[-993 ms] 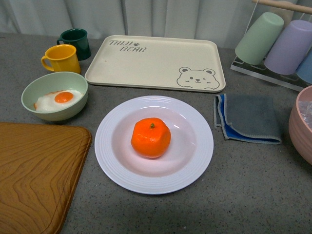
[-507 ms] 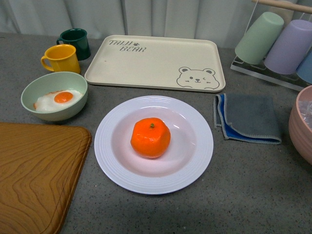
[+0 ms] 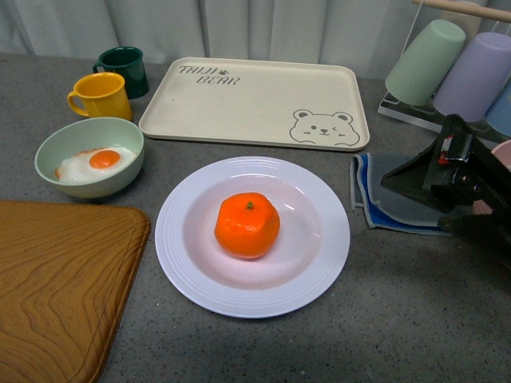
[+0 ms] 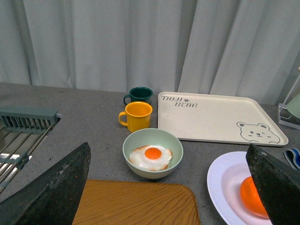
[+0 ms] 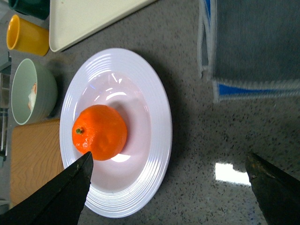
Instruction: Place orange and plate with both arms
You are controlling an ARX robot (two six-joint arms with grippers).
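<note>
Right claw [image 3: 412,203]: spread wide and empty, it hangs over the cloth [image 3: 391,163] at 3 o'clock from the plate [image 3: 323,255], clear of the rim.
Left claw [image 4: 167,146]: also spread wide and empty. It is out of the front view, and its camera looks over the wooden board [image 4: 136,204] and the green bowl [image 4: 136,143].
Orange [image 3: 247,225]: sits in the plate's well with its stem dot up; neither claw touches it.
Plate: lies flat on the grey table [image 3: 399,319].
Step in hand: probably the right arm's approach to the plate, with nothing gripped yet.
Next move: likely the right claw drops onto the 3 o'clock rim and narrows on the thin edge, while the left arm comes in. Which arm takes which thing cannot be told.
Around: a bear tray [image 3: 247,100] at 12 o'clock, the bowl at 10, two mugs [image 3: 102,96] at 11, and the board at 8.
In the way: the cloth lies just beside the rim and could snag. The orange may roll if the plate tips.
</note>
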